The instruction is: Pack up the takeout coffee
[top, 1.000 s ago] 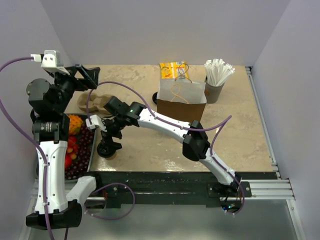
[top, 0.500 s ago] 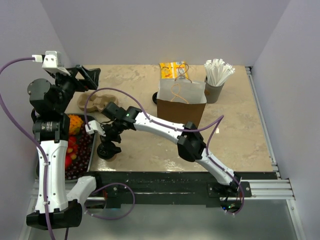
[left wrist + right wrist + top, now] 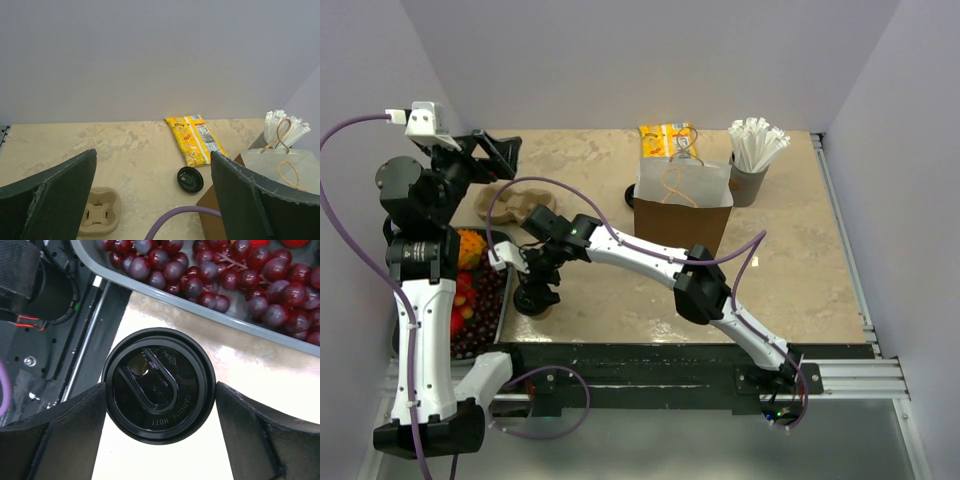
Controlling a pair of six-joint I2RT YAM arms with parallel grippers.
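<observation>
At the table's near left corner, the top view shows the right gripper (image 3: 533,283) has sunk lower over the lidded cup (image 3: 537,300), just beside the fruit tray (image 3: 504,300).

In the left wrist view, the left gripper (image 3: 152,155) is raised with its jaws spread wide and empty.

In the right wrist view, the fingers (image 3: 70,435) flank the cup's lid and seem to touch it, but I cannot tell whether they grip it yet. A lift looks likely next.

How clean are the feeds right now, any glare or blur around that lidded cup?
Right wrist: the black lid is sharp, its embossed lettering readable, though the table beside it glares almost white. Left wrist: evenly lit, the yellow packet crisp. Top external: soft even light, a sheen on the table's near edge.
</observation>
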